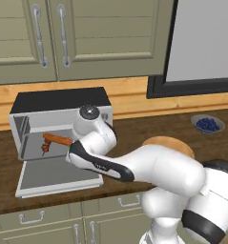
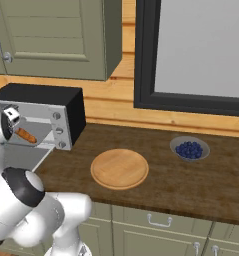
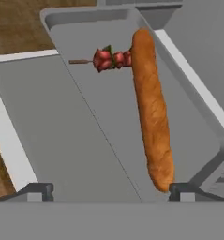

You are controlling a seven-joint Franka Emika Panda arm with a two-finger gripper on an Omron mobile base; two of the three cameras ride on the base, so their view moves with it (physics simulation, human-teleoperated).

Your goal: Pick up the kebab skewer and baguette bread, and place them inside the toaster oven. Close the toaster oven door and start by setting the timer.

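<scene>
1. Now the baguette bread (image 3: 152,108) lies flat on the floor of the toaster oven (image 1: 58,102), with the kebab skewer (image 3: 106,59) touching its far end and pointing off to the left.
2. Both foods lie loose on the oven floor, so the loading part of the task looks done.
3. The gripper (image 3: 108,190) hovers just over the near end of the loaf, its jaws spread wide and holding nothing; one fingertip stands beside the loaf's tip.
4. The toaster oven door (image 1: 58,176) hangs folded down flat toward the front of the counter (image 2: 191,180), which is why the arm could reach in over it.
5. Judging by this, the door must next be swung up.
6. Off to the right, well apart, sit a round wooden plate (image 2: 119,168) and a bowl of blueberries (image 2: 189,148).
</scene>
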